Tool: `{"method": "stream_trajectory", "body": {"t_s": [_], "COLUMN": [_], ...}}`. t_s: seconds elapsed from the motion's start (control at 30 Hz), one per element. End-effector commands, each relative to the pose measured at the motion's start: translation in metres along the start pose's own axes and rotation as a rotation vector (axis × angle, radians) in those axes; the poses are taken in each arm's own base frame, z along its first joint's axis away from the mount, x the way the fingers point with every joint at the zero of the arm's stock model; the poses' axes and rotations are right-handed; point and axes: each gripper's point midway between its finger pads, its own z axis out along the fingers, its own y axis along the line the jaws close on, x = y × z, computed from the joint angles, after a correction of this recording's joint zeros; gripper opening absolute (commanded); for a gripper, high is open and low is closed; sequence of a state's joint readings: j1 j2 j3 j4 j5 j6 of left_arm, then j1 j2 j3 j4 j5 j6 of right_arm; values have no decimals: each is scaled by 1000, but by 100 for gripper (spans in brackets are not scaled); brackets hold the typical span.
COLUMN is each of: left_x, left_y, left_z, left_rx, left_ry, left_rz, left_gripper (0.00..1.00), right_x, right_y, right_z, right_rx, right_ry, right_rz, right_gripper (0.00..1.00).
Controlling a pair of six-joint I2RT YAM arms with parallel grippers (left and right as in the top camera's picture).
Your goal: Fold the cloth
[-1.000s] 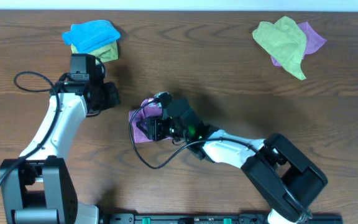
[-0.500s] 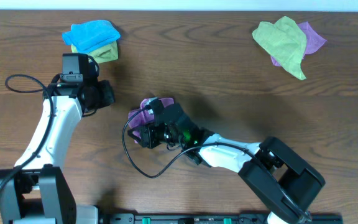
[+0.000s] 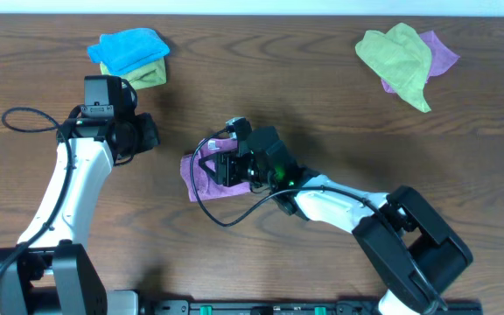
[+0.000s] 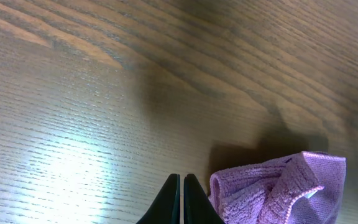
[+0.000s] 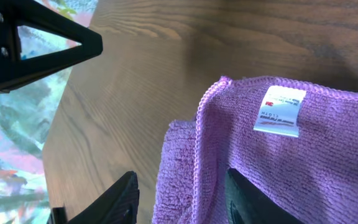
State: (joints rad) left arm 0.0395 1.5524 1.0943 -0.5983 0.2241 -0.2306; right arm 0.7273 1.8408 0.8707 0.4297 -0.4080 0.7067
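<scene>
Where the cloth (image 3: 198, 175) lies near the middle of the table (image 3: 339, 114), bunched and partly doubled over, we see its left part bare and its right part under the right gripper (image 3: 226, 164). From the right wrist we see a stitched edge curling over a lower layer, with the white tag (image 5: 279, 111) flat on top. That gripper's fingers (image 5: 120, 199) stand spread apart, one over bare wood, the other over the cloth, gripping nothing; whether it touches we cannot tell. The left gripper (image 3: 147, 133) hangs to the left of the cloth, apart from it, its tips pressed together on nothing. Bare wood surrounds the cloth, widest to the right. A blue cloth (image 3: 128, 48) sits far back left, a green cloth (image 3: 396, 54) far back right, both well clear
</scene>
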Motion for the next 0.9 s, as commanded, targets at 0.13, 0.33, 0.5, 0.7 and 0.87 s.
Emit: {"method": "stream_trajectory", "body": {"t_s": [0.13, 0.33, 0.5, 0.7, 0.87], "left_x": [-11, -11, -11, -13, -17], "left_y": [1, 1, 1, 8, 18], "left_z": [-10, -10, -10, -11, -14], "left_rx": [-9, -10, -11, -20, -25], "left_ry": [-40, -40, -41, -47, -53], "left_rz": [16, 16, 16, 1, -29], "left_gripper": [6, 6, 6, 5, 6], "right_x": [-6, -1, 11, 29, 42], "right_y": [-9, 2, 10, 27, 33], "right_z": [8, 37, 60, 67, 72], "right_rx": [36, -20, -30, -52, -35], "right_ry": [-17, 40, 113, 147, 160], "right_rz": [-22, -34, -32, -55, -71], "right_gripper": [44, 43, 43, 43, 43]}}
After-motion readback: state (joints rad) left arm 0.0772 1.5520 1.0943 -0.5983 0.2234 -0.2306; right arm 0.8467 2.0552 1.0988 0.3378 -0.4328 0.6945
